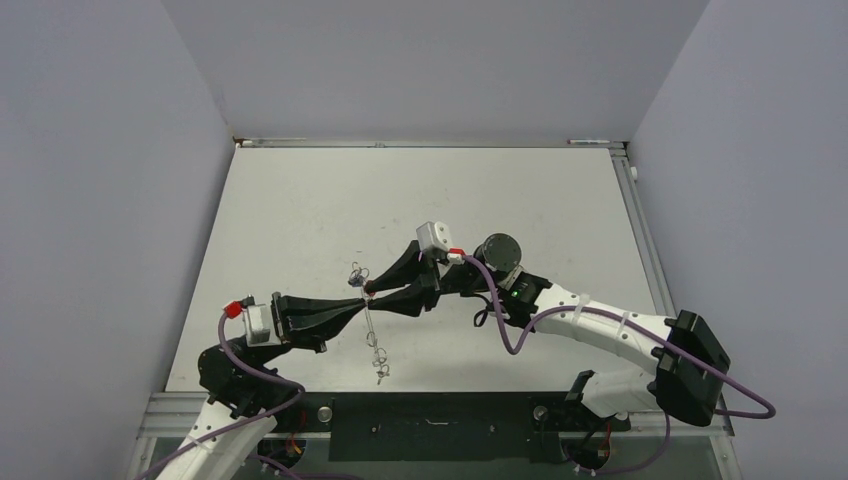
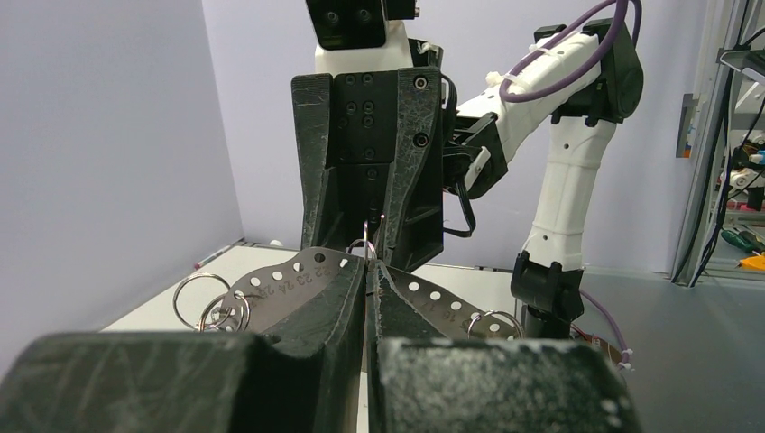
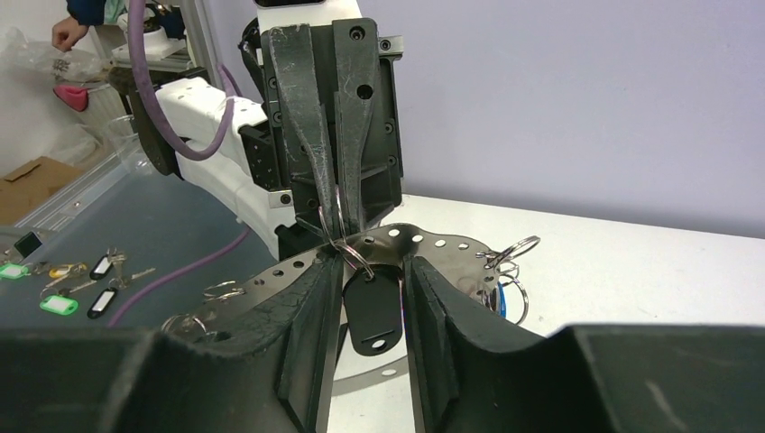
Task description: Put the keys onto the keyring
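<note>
Left gripper (image 1: 366,290): clamps keyring (image 1: 371,322)
Right gripper (image 3: 372,264): part-open — straddles black key (image 3: 370,311)
Progress: black key seemingly threaded; others on grey surface

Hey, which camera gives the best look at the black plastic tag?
Right wrist: the black plastic tag hangs in plain sight between the right tool's fingers. Left wrist: the tools hide it. Top: too small to tell.

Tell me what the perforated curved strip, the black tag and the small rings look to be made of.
The perforated strip: metal, probably steel; silvery brushed sheen, punched holes. The black tag: likely plastic; smooth, dull gloss, rounded moulded edge. The small rings: bright metal wire, thin and shiny, seemingly split rings.
</note>
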Robot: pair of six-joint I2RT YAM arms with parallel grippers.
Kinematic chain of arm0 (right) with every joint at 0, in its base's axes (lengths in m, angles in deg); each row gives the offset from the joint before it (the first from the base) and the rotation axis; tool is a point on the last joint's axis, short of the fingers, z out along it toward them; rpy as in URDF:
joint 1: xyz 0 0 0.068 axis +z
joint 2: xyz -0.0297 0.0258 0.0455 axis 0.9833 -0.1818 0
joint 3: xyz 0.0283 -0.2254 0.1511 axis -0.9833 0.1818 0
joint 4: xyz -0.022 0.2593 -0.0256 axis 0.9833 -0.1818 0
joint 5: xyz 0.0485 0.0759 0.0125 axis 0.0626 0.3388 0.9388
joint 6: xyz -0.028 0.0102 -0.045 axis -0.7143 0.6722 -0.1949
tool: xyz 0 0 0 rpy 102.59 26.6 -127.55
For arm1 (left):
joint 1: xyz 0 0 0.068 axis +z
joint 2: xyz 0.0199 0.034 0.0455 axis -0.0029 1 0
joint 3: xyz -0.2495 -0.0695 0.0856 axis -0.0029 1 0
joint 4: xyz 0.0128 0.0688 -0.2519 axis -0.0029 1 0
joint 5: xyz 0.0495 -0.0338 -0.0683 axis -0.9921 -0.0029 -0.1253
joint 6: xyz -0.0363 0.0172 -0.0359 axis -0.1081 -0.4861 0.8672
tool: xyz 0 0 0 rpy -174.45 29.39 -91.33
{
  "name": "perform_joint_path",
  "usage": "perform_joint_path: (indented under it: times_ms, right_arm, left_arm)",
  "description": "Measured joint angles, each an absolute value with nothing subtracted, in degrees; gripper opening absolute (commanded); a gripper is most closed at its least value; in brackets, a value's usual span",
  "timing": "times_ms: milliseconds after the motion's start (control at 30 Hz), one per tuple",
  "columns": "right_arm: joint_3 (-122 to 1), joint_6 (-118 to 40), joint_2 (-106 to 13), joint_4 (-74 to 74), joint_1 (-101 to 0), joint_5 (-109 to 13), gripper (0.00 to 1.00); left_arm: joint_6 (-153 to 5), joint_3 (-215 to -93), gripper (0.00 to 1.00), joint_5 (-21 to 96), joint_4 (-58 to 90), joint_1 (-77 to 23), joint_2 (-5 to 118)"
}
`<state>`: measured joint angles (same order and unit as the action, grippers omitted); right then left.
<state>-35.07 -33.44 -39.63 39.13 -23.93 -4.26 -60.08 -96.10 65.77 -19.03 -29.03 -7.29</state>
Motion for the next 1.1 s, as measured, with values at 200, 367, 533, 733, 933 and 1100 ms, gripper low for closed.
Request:
perform_joint_path:
  times_ms: [200,367,533,733,933,1100]
  right_arm:
    - [-35.1,-32.2,-39.9,40.3,-23.9,-4.1,0.31]
    - [-35.1,-31.8,-39.9,40.8,-23.9,-3.7,0.32]
    - [-35.1,-31.8,-39.9,40.9,-23.9,-3.6,0.31]
    - [-35.1,-31.3,-39.9,41.7,-23.7,-3.5,0.29]
    - [-35.1,-30.5,-39.9,42.7,-23.5,-3.1,0.23]
    - [-35.4,-29.9,-40.6,43.9,-23.5,-2.5,0.19]
  left_arm:
    - [-59.9,-95.7,0.00,66.0,-19.7,-28.8,-7.3]
    - [-59.8,-95.7,0.00,66.0,-19.9,-28.4,-7.3]
    - [-59.8,-95.7,0.00,66.0,-19.9,-28.2,-7.3]
    - [-59.5,-95.6,0.00,66.0,-20.0,-28.2,-7.3]
    - [-59.3,-95.6,0.00,66.0,-20.0,-27.8,-7.3]
    - [-59.2,-95.6,0.00,66.0,-20.1,-27.7,-7.3]
